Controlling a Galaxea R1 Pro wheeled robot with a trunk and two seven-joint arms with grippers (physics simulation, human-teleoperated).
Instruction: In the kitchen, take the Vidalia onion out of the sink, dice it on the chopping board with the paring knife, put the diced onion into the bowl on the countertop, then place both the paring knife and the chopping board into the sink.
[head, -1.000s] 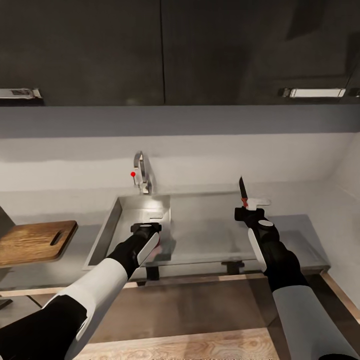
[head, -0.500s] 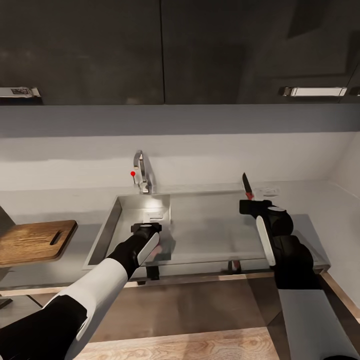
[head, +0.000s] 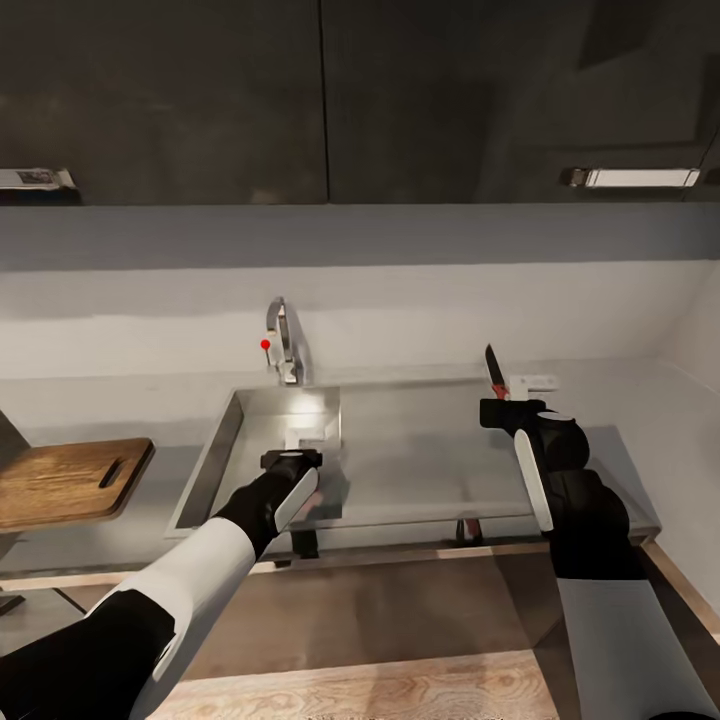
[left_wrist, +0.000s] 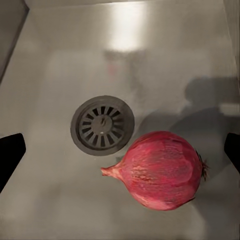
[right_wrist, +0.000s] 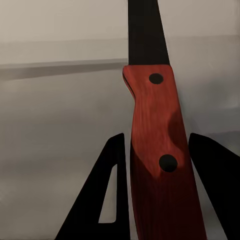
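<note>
A reddish-purple onion (left_wrist: 160, 170) lies on the floor of the grey sink (head: 225, 450), beside the round drain (left_wrist: 102, 125). My left gripper (left_wrist: 120, 155) hangs open over it inside the basin, its fingers (left_wrist: 10, 155) wide apart on either side of the onion without touching it. The same gripper (head: 295, 465) hides the onion in the head view. My right gripper (head: 500, 405) is shut on the paring knife (right_wrist: 157, 150), held by its reddish handle above the drainboard with the dark blade (head: 492, 365) pointing up. The chopping board (head: 70, 482) lies at the left. The bowl is out of view.
The chrome tap (head: 287, 345) with its red knob (head: 265, 344) rises behind the basin. The flat drainboard (head: 420, 450) spreads to the right of it. A small white part of my right gripper shows near the back wall. Dark cabinets hang overhead.
My right arm has swung to the right with the knife and has held steady for the last half second. The left gripper stays over the basin.
</note>
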